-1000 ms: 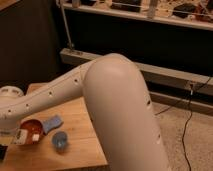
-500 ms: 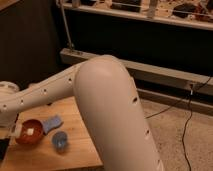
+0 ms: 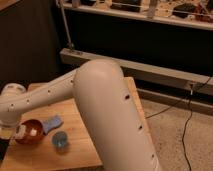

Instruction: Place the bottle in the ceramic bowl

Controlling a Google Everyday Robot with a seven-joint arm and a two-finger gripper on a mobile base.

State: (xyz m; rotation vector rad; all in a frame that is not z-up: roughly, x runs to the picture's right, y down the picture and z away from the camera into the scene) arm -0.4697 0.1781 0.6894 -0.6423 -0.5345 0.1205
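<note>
Along the left edge of the view, at about 8 o'clock from the middle, the tool (image 3: 11,134) sits low over the near-left corner of the wooden counter (image 3: 75,127); only a dark patch and a pale wrist section show there, and whether its fingers are wide or narrow I cannot tell. Just to its right, touching or all but touching it, lies one ceramic bowl (image 3: 29,132), round, shallow and glossy reddish-brown. One bottle (image 3: 22,131), small and whitish, shows at the bowl's left rim, at about 9 o'clock of the bowl, next to the tool; whether it rests inside the bowl or is held over it cannot be made out. At about 2 o'clock from the bowl, touching its rim or just beside it, lies one light blue cloth (image 3: 51,122), flat on the counter. At about 4 o'clock from the bowl, near but apart, stands one small blue-grey cup (image 3: 60,140), upright. One white robot arm (image 3: 105,110) fills the middle of the view, its thick elbow rising at the centre and a thinner segment reaching away toward 9 o'clock, down to the tool. At 3 o'clock, on the speckled floor (image 3: 175,140), one dark cable (image 3: 187,120) trails down from the wall
</note>
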